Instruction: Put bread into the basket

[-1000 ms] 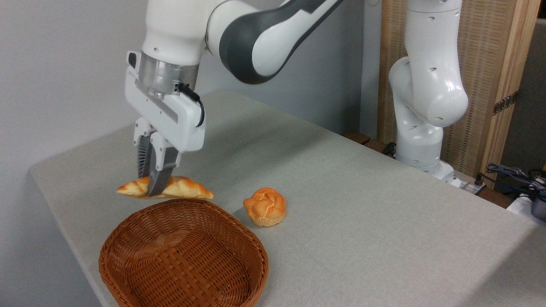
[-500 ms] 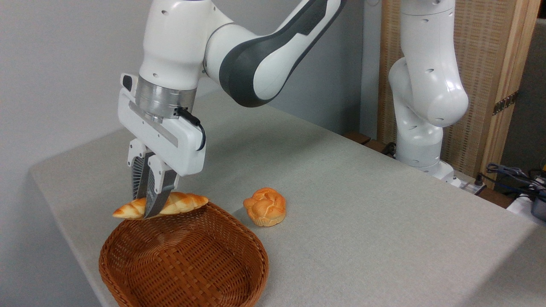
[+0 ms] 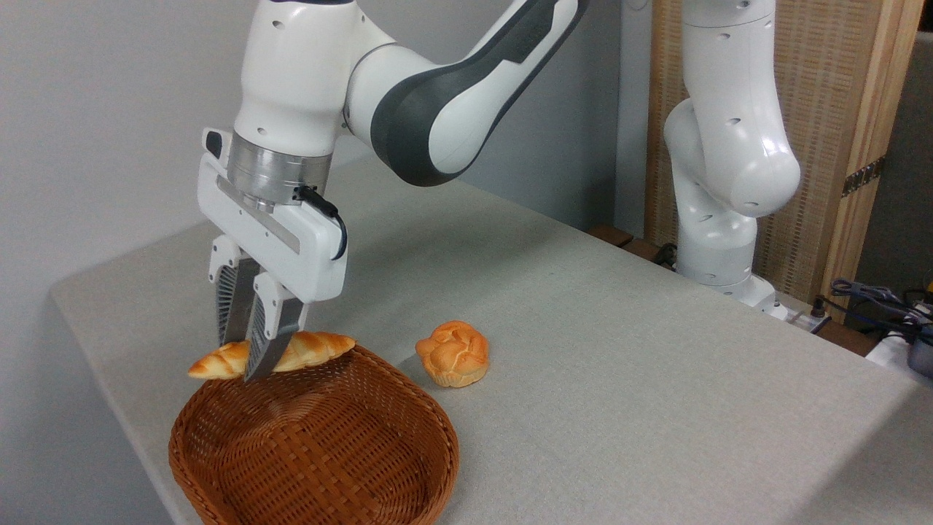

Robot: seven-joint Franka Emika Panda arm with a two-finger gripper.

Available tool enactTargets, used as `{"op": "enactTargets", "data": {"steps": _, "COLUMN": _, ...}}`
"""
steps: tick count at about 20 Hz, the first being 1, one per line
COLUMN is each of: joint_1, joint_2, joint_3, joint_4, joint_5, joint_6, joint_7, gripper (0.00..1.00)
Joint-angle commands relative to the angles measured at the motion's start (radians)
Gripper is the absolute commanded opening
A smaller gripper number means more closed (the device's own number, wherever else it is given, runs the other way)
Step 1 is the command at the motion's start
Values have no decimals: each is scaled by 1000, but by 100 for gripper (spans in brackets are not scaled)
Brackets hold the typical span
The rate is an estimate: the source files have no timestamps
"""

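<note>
One camera view here: the gripper (image 3: 244,364) is letting go of the bread (image 3: 271,354) around its middle, fingers opening on it, and the loaf is hanging nearly level over the basket's (image 3: 437,437) rim at about 11 o'clock, not down inside. A round bun (image 3: 453,353) is sitting on the table (image 3: 619,364) at roughly the basket's 1 o'clock, just beside it.

Looks like a robotics lab: white-and-grey jointed robot arm (image 3: 437,80) bolted beside a grey cloth-covered table (image 3: 619,350), loose tangled cables (image 3: 875,295) right, bare grey wall (image 3: 95,109).
</note>
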Motion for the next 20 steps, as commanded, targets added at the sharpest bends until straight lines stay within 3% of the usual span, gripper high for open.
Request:
{"op": "enactTargets", "data": {"steps": 1, "joint_1": -6, "joint_2": 3, "joint_3": 11, "joint_4": 13, "joint_5": -22, "joint_6": 7, "joint_7": 12, "gripper": 100}}
{"op": "enactTargets", "data": {"steps": 9, "joint_1": 7, "joint_2": -40, "joint_3": 13, "joint_4": 13, "joint_5": -24, "joint_6": -31, "joint_7": -2, "gripper": 100}}
{"op": "enactTargets", "data": {"steps": 15, "joint_1": 7, "joint_2": -107, "joint_3": 11, "joint_4": 13, "joint_5": -19, "joint_6": -203, "joint_7": -3, "gripper": 100}}
{"op": "enactTargets", "data": {"steps": 17, "joint_1": 5, "joint_2": -158, "joint_3": 6, "joint_4": 13, "joint_5": 52, "joint_6": -363, "joint_7": -3, "gripper": 100}}
{"op": "enactTargets", "data": {"steps": 20, "joint_1": -2, "joint_2": -219, "joint_3": -18, "joint_4": 13, "joint_5": 149, "joint_6": -508, "joint_7": -16, "gripper": 100}}
